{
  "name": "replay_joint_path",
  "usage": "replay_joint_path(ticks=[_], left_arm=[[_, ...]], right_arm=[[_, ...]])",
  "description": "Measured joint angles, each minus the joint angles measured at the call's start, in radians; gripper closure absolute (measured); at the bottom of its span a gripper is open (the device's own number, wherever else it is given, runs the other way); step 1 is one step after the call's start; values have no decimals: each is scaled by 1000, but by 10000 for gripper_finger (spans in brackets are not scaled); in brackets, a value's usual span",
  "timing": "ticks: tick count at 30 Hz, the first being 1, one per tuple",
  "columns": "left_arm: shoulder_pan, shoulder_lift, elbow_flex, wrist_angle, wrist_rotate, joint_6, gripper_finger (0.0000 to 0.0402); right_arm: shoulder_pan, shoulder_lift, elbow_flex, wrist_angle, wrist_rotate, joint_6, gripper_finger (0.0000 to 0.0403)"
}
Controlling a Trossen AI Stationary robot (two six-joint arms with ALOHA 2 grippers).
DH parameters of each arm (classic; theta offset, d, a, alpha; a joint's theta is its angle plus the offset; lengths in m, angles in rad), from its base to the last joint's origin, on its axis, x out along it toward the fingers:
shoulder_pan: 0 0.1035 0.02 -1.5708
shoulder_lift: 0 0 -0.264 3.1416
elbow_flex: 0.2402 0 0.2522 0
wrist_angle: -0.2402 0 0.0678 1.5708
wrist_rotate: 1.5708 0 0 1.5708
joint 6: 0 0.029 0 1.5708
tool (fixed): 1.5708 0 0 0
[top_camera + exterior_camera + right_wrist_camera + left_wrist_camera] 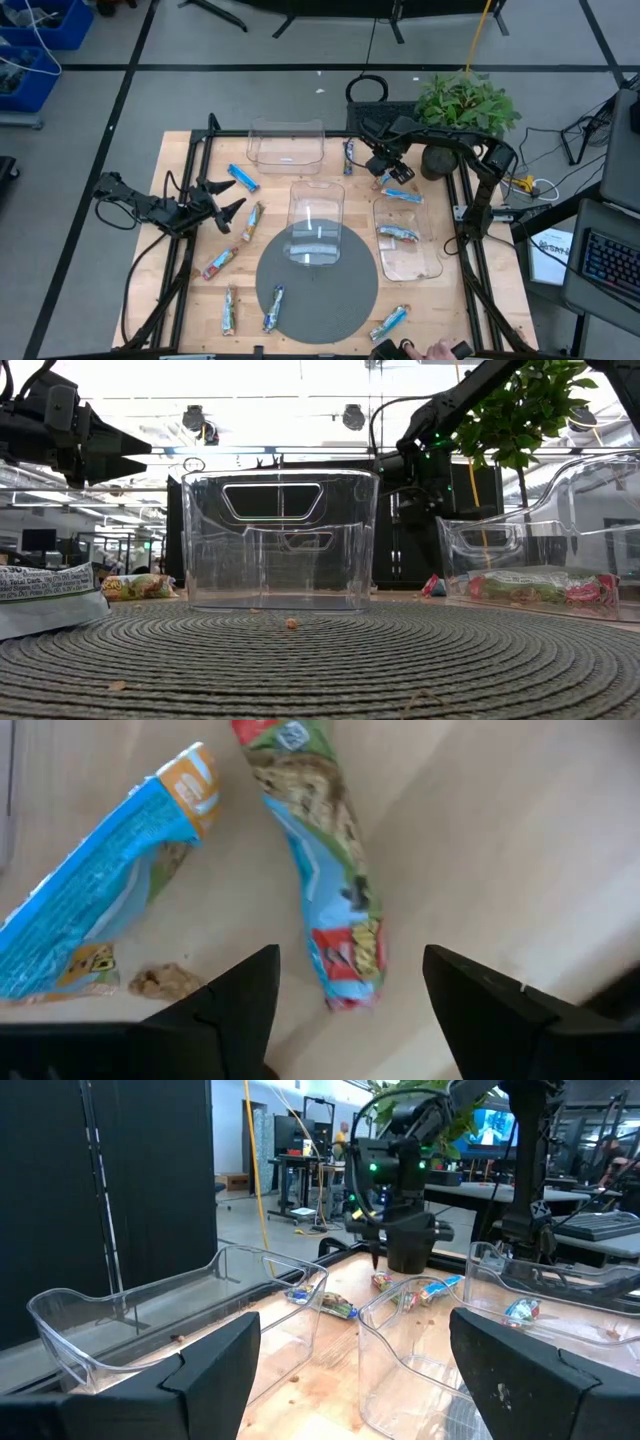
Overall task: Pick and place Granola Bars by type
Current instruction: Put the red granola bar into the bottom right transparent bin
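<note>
Granola Bars lie scattered on the wooden table. A bright blue one (243, 178) and tan ones (250, 222) (220, 263) sit near my left gripper (228, 206). That gripper hovers open over the table's left side and touches nothing (355, 1380). My right gripper (386, 172) hangs open, fingers pointing down, over a tan bar with red and light-blue markings (335, 920) that lies flat on the wood. A blue bar (100, 910) lies beside it. Its fingers stand on either side of the tan bar's near end without touching (350, 1010). One bar (398, 235) rests in the right clear bin (425, 265).
Three clear bins stand on the table: far (285, 145), middle (317, 205) on the round grey mat (345, 305), and right. More bars lie near the front edge (230, 310) (273, 307) (390, 322). A potted plant (465, 100) sits at the far right corner. A crumb (165, 982) lies by the blue bar.
</note>
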Motion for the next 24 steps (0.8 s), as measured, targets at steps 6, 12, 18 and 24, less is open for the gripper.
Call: replay_joint_path(ticks=[6, 12, 18, 24], left_arm=[[0, 0, 0, 0, 0, 0, 78], [0, 0, 0, 0, 0, 0, 78], [0, 0, 0, 0, 0, 0, 78], [0, 0, 0, 0, 0, 0, 78]], right_arm=[[4, 0, -67, 66, 0, -19, 165], [4, 2, -99, 125, 1, -25, 165], [4, 3, -136, 170, -1, -50, 165], [4, 3, -145, 172, 0, -52, 174]])
